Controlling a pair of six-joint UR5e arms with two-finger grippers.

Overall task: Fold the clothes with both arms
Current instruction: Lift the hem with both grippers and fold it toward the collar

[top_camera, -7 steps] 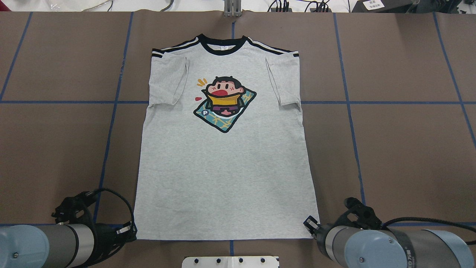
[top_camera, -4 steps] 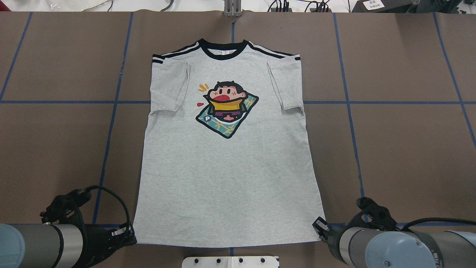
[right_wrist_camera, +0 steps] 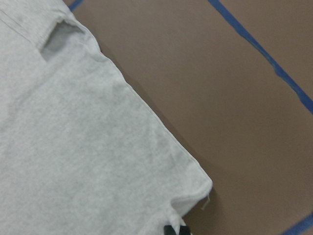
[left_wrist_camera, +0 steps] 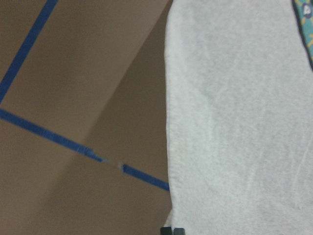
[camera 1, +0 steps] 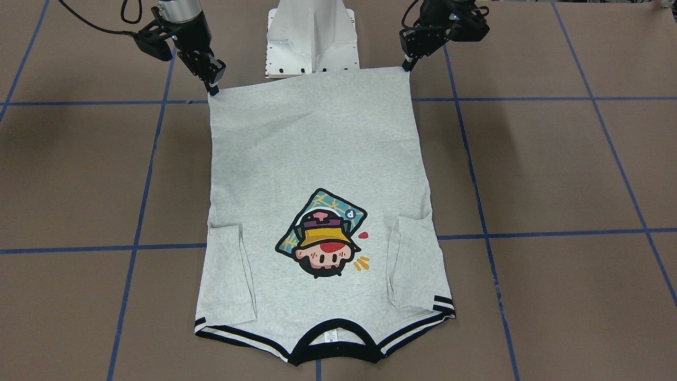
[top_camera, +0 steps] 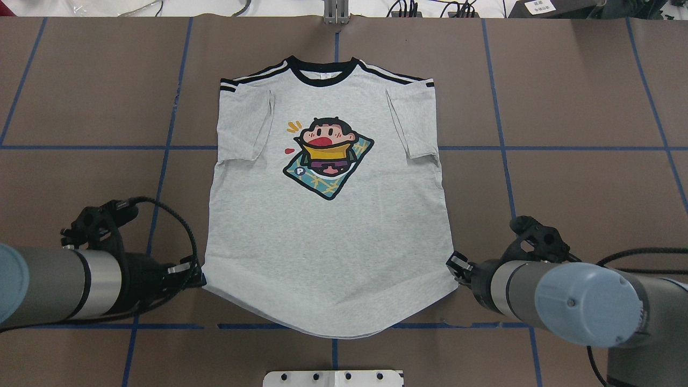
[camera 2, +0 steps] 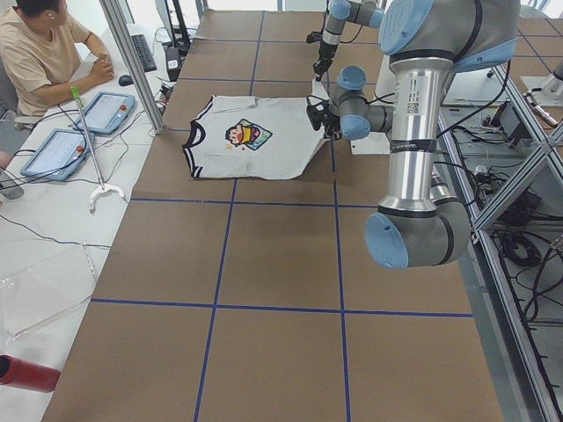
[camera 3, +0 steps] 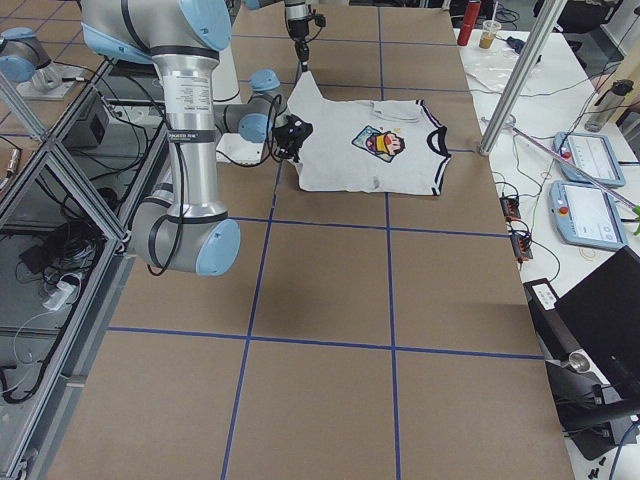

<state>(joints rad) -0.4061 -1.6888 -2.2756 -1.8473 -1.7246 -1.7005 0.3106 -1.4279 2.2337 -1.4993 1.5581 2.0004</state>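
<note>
The light grey T-shirt [top_camera: 328, 236] lies front up on the brown table, its black collar [top_camera: 322, 72] at the far side and both sleeves folded in. My left gripper [top_camera: 200, 279] is shut on the near left hem corner. My right gripper [top_camera: 452, 264] is shut on the near right hem corner. Both corners are raised and the hem between them sags in a curve. In the front-facing view the left gripper [camera 1: 407, 64] and right gripper [camera 1: 213, 90] pinch the same corners of the T-shirt [camera 1: 312, 148]. Each wrist view shows grey cloth [left_wrist_camera: 239, 122] [right_wrist_camera: 78, 147] running down to the fingertips.
The white pedestal base [top_camera: 333, 378] sits just behind the hem. Blue tape lines [top_camera: 161, 161] grid the brown table. A metal post [top_camera: 336, 11] stands at the far edge. A seated person [camera 2: 44, 53] and control tablets [camera 2: 107, 110] are beyond the table's far side.
Both grippers have moved away from the base toward the collar, carrying the hem corners up. The hem, straight on the table before, now hangs curved between them.
</note>
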